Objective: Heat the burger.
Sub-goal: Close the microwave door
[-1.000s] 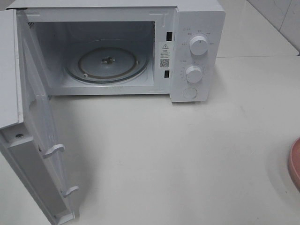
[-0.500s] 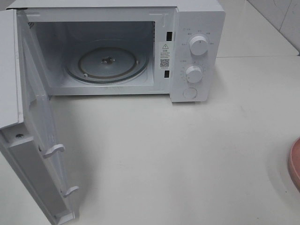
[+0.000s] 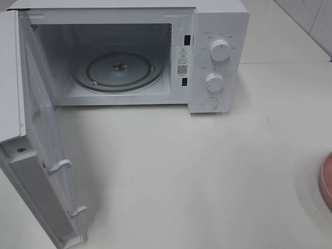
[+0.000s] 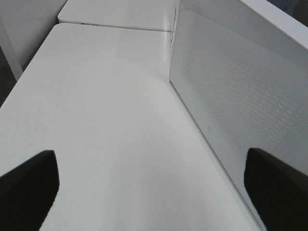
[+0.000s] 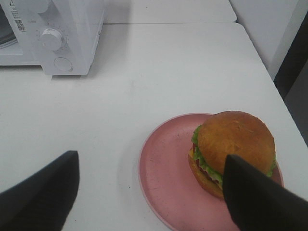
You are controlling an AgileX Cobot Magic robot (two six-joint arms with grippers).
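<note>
The burger (image 5: 236,144), with a glossy brown bun, green lettuce and a red and yellow filling, sits on a round pink plate (image 5: 168,183). My right gripper (image 5: 149,197) hovers open above the plate's near side, one dark finger (image 5: 260,202) overlapping the burger's edge in the picture, nothing between the jaws. In the exterior high view only the plate's rim (image 3: 327,179) shows at the right edge; the burger and both grippers are out of that view. My left gripper (image 4: 154,192) stands open over bare table beside the microwave door (image 4: 240,91).
The white microwave (image 3: 218,52) stands at the back with its door (image 3: 36,155) swung wide open to the left and a bare glass turntable (image 3: 119,70) inside. White tabletop (image 3: 197,166) stretches between microwave and plate. The table edge lies close to the right of the plate.
</note>
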